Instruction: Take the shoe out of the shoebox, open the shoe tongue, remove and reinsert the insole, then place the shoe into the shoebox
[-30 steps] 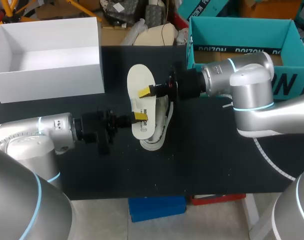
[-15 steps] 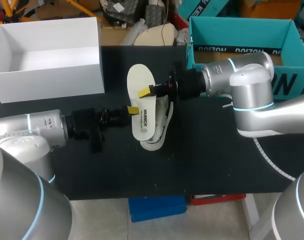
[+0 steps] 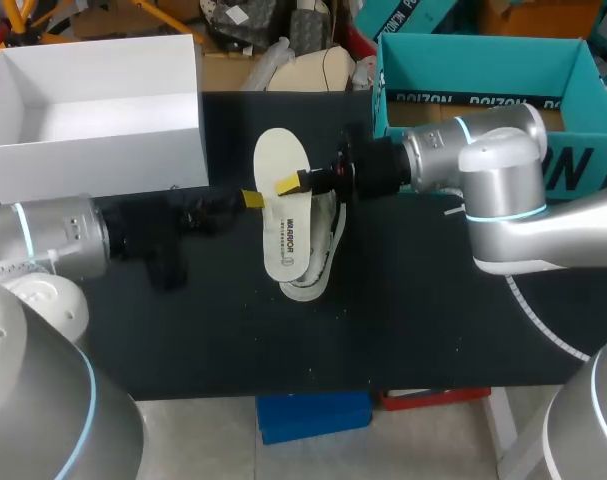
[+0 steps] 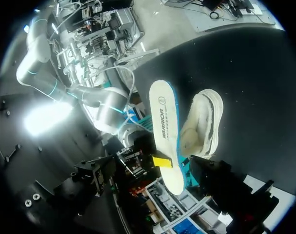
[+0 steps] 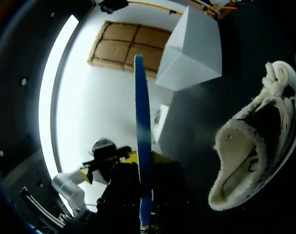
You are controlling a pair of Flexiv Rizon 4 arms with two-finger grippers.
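One insole (image 3: 282, 225), out of the shoe and pinched at its edge by the right gripper (image 3: 291, 184), which is clamped tight on it. The shoe (image 3: 325, 248) stands on its sole right under it on the black table (image 3: 433, 320), in front of the teal shoebox (image 3: 478, 42). The left gripper (image 3: 251, 199) sits just beside the insole; it's open.

Head view looks down; close wrist views share the insole (image 3: 283, 225).
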